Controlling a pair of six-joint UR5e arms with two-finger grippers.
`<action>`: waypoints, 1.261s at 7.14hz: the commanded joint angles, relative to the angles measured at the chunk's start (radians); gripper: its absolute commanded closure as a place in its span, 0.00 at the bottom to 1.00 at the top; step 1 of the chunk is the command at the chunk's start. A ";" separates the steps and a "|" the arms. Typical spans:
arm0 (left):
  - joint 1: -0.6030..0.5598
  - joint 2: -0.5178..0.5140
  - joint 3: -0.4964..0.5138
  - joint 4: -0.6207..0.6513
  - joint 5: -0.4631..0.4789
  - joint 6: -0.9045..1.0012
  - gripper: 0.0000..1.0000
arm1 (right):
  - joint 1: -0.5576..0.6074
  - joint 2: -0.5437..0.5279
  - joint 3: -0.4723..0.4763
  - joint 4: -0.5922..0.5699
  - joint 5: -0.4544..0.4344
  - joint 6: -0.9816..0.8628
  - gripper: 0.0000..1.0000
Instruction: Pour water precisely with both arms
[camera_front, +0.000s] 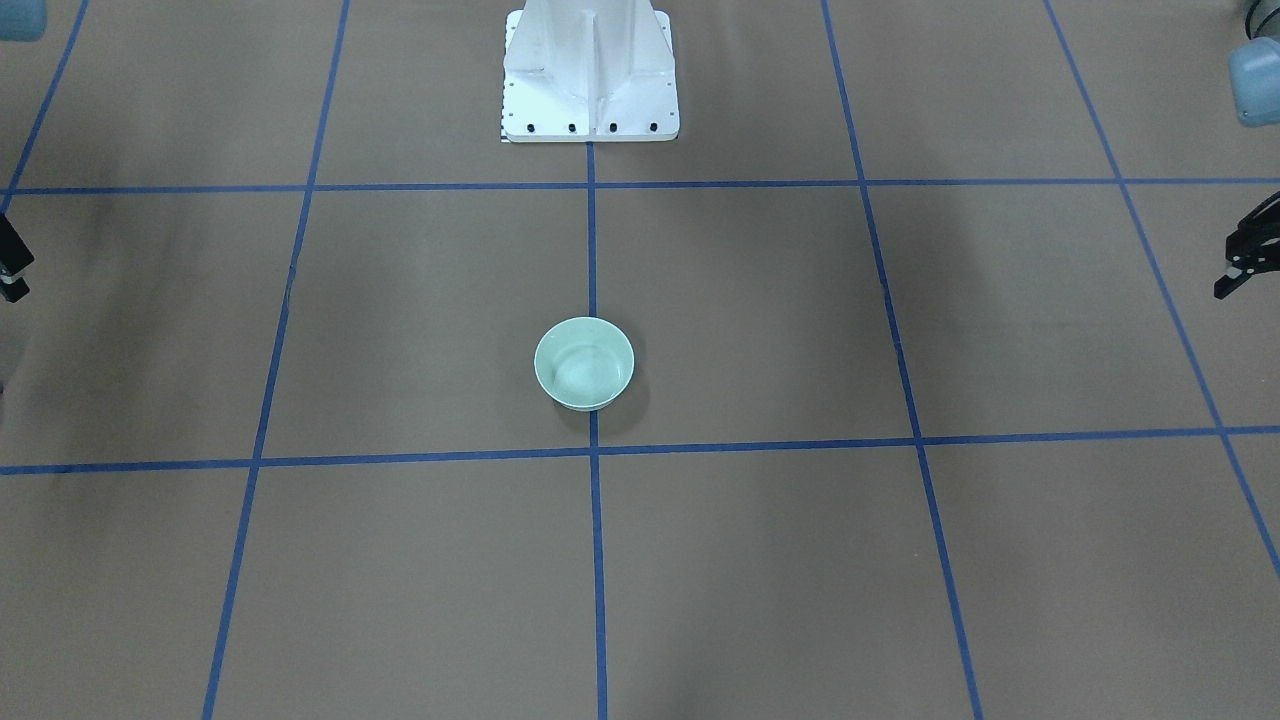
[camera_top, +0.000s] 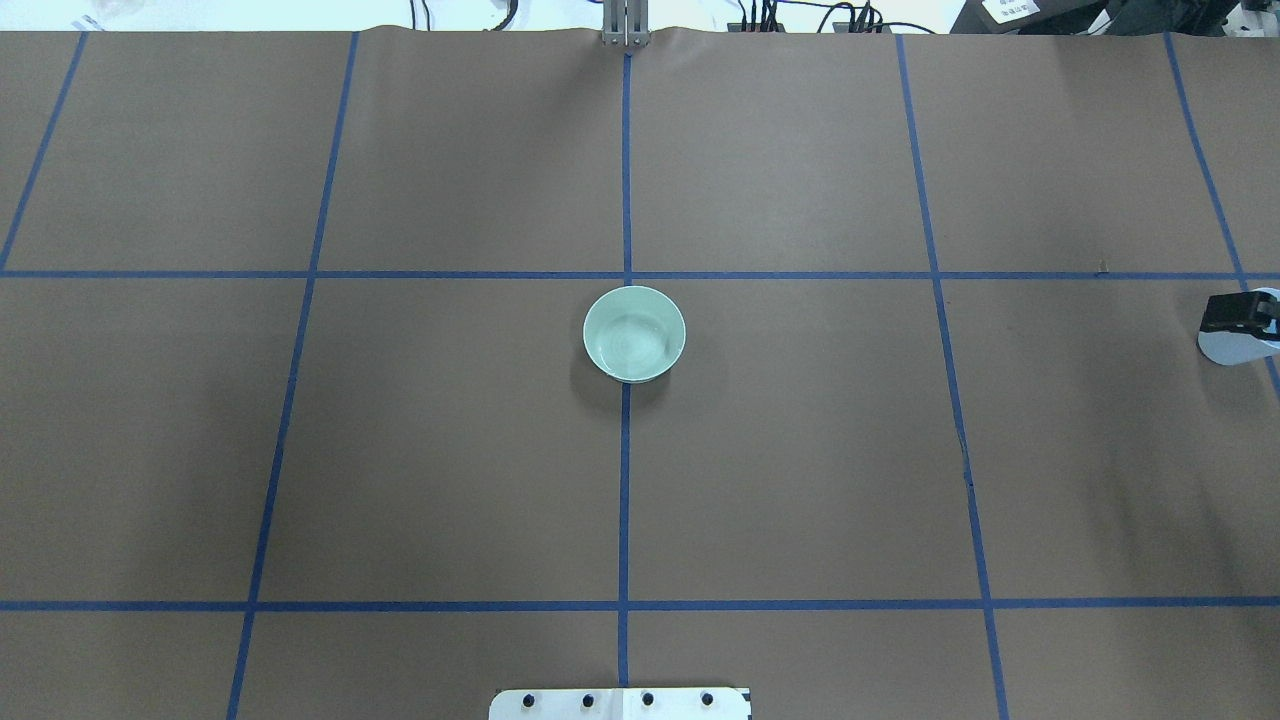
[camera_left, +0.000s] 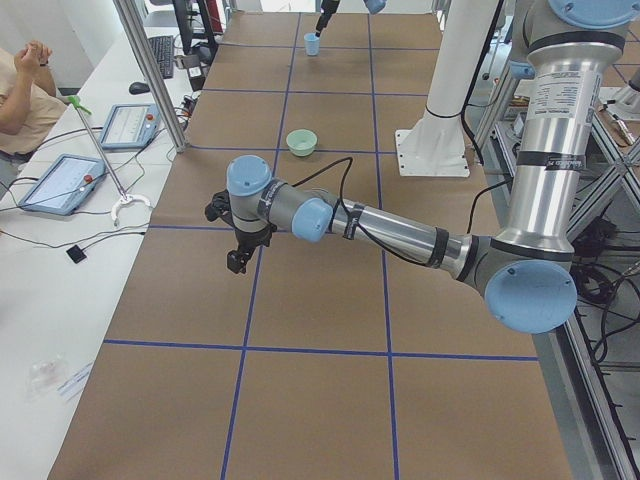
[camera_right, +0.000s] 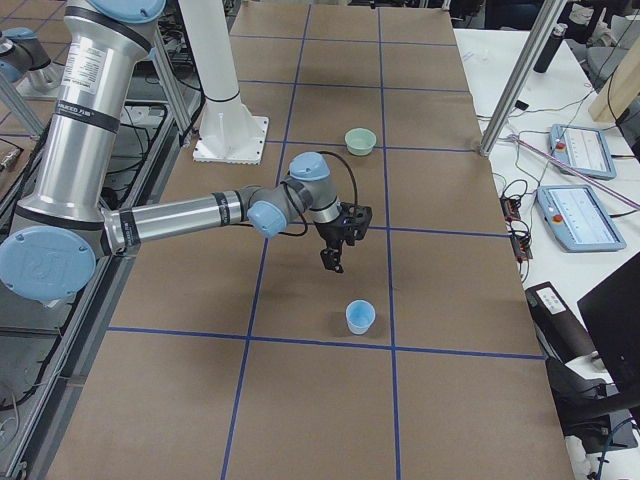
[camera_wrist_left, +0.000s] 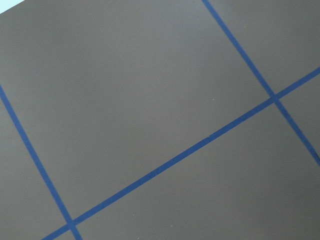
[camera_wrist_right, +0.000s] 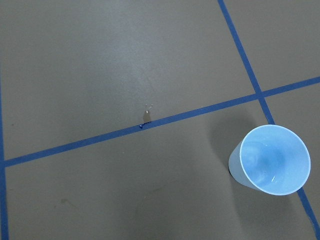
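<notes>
A pale green bowl (camera_front: 584, 363) stands at the table's middle, also in the overhead view (camera_top: 634, 334); its inside looks glossy. A pale blue cup (camera_wrist_right: 270, 160) stands upright just beside a blue tape line at the robot's far right (camera_top: 1240, 345) (camera_right: 360, 316). A tiny glossy water drop (camera_wrist_right: 146, 117) lies on the tape. My right gripper (camera_right: 332, 258) hangs empty above and just beside the cup, cut off by the overhead view's edge (camera_top: 1232, 312). My left gripper (camera_front: 1240, 262) (camera_left: 238, 258) hangs empty over bare table at the far left. Both grippers are open.
The white bolted pedestal (camera_front: 590, 75) stands behind the bowl. Blue tape lines grid the brown table (camera_wrist_left: 165, 160). A side bench with tablets (camera_right: 580, 150) and an operator (camera_left: 25, 85) runs along the far edge, with aluminium posts (camera_left: 150, 70) on it.
</notes>
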 joint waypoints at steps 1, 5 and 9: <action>-0.009 0.034 0.003 -0.036 -0.002 0.005 0.00 | -0.047 -0.132 -0.010 0.155 -0.120 0.096 0.00; -0.009 0.070 0.000 -0.081 -0.003 0.004 0.00 | -0.315 -0.127 -0.087 0.155 -0.507 0.439 0.00; -0.025 0.072 -0.003 -0.081 -0.003 0.004 0.00 | -0.343 0.010 -0.277 0.149 -0.652 0.457 0.00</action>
